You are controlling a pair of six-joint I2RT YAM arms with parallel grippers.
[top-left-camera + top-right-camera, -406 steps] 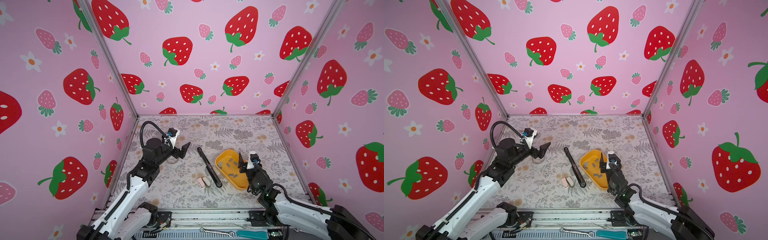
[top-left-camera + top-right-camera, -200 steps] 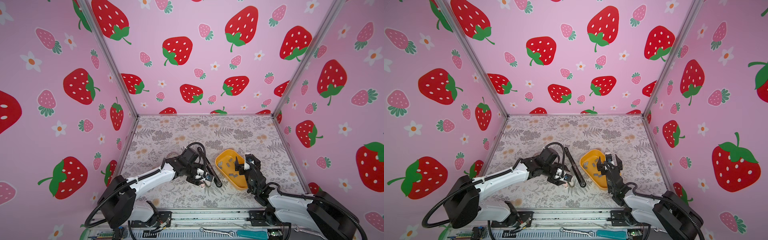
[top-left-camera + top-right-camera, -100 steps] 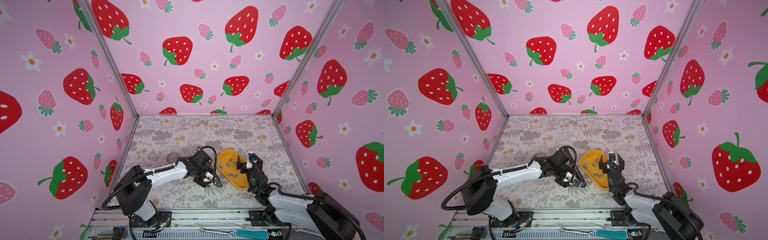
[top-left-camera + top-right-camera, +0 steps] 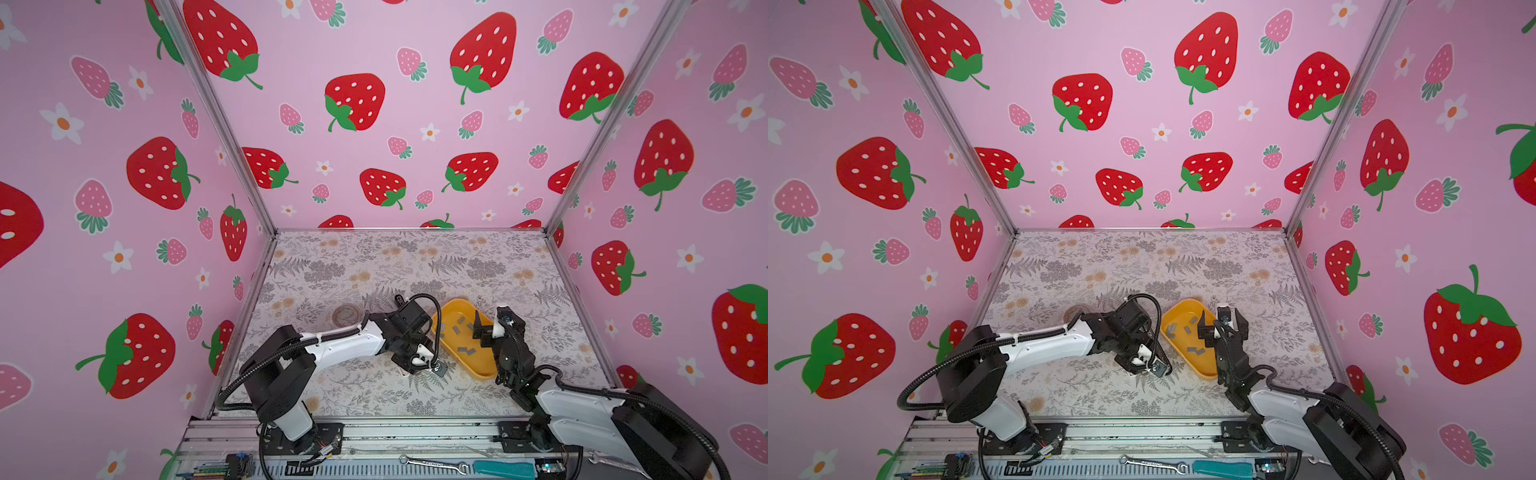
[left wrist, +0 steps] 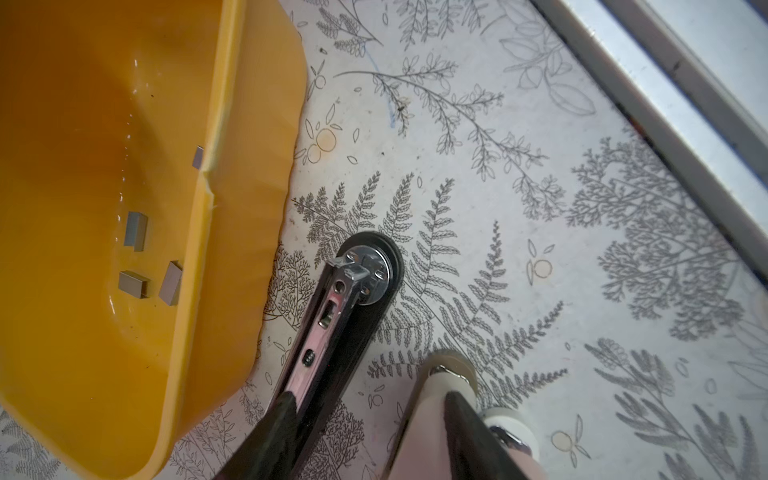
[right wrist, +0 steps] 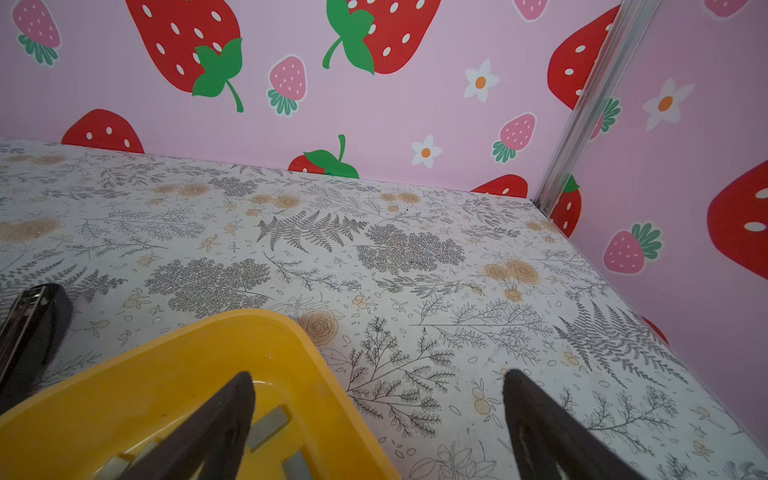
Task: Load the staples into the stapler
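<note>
The black stapler (image 5: 376, 316) lies beside the yellow tray (image 5: 232, 249), its chrome rail (image 5: 332, 307) exposed. A pink and cream piece (image 5: 419, 415) lies next to it. My left gripper (image 5: 372, 397) is low over both, jaws apart: one fingertip over the rail, the other over the pink piece, bare table between. In both top views it hides most of the stapler (image 4: 439, 369) (image 4: 1158, 368). Several grey staples (image 4: 456, 330) (image 5: 135, 230) (image 6: 268, 426) lie in the tray (image 4: 484, 372). My right gripper (image 4: 492, 322) (image 6: 378, 376) is open wide across the tray's rim, holding nothing.
A pale ring (image 4: 345, 316) lies on the floral table behind the left arm. Pink strawberry walls close in the back and both sides. A wrench (image 4: 432, 461) and a teal-handled tool (image 4: 503, 467) rest on the front rail.
The left arm swung from the back left down onto the stapler, then crept toward its near end while its jaws narrowed slightly. The right gripper stayed open at the tray.
</note>
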